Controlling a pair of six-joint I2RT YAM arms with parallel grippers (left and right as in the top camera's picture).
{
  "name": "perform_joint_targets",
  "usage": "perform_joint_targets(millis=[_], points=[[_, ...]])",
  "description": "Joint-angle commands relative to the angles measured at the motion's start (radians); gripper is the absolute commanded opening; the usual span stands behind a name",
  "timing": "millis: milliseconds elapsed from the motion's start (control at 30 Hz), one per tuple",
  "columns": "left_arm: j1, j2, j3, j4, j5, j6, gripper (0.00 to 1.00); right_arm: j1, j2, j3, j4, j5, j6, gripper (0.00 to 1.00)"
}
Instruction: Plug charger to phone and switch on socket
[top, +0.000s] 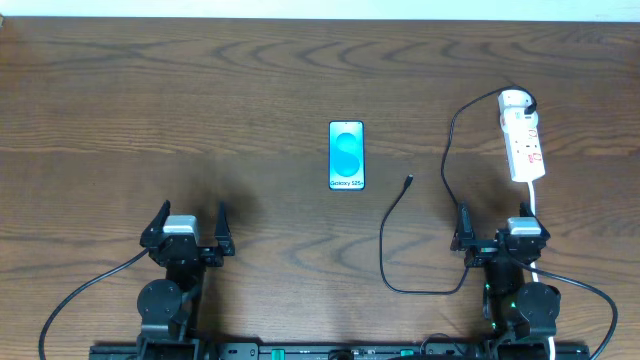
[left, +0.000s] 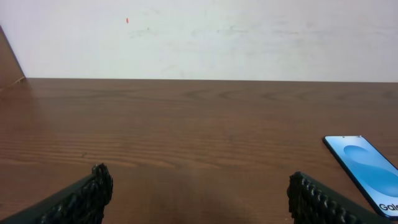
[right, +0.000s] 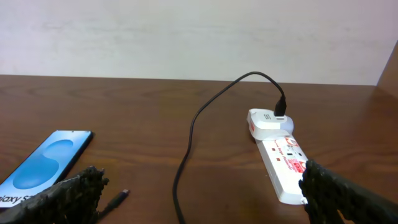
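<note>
The phone (top: 346, 155) lies flat at the table's middle, its blue-and-white screen up; it also shows in the left wrist view (left: 367, 171) and the right wrist view (right: 43, 165). The charger (top: 400, 215) is a thin black cable looping from the socket to its free connector tip (top: 409, 181), right of the phone. The tip shows in the right wrist view (right: 119, 195). The socket (top: 522, 140) is a white power strip at the right, with the cable plugged in at its far end (right: 278, 115). My left gripper (top: 188, 222) is open and empty. My right gripper (top: 498, 228) is open and empty, near the socket's near end.
The socket's white cord (top: 537, 205) runs toward my right arm. A pale wall (left: 199, 37) stands behind the table's far edge.
</note>
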Motion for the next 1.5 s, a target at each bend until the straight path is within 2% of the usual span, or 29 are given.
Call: perform_joint_targets(millis=[0,800,900,1000,1133,1233,1400,1467], points=[[-0.004,-0.008,-0.011,-0.046,-0.032,0.009,0.92,-0.008,-0.005,-0.002,-0.002,0.011,0.011,0.99],[-0.004,-0.008,-0.011,-0.046,-0.031,0.006,0.92,-0.008,-0.005,-0.002,-0.002,0.011,0.011,0.99],[-0.005,-0.008,-0.011,-0.037,0.063,-0.081,0.92,-0.008,-0.005,-0.002,-0.002,0.012,0.011,0.99],[-0.005,-0.008,-0.011,-0.023,0.203,-0.093,0.92,-0.008,-0.005,-0.002,-0.002,0.011,0.011,0.99],[-0.005,-0.008,-0.011,-0.011,0.222,-0.093,0.92,-0.008,-0.005,-0.002,-0.002,0.011,0.011,0.99],[-0.005,-0.008,-0.010,0.058,0.241,-0.093,0.92,-0.008,-0.005,-0.002,-0.002,0.011,0.011,0.99],[-0.005,-0.008,0.011,0.290,0.265,-0.092,0.92,-0.008,-0.005,-0.002,-0.002,0.011,0.011,0.99],[-0.005,-0.008,0.041,0.325,0.264,-0.092,0.92,-0.008,-0.005,-0.002,-0.002,0.011,0.011,0.99]])
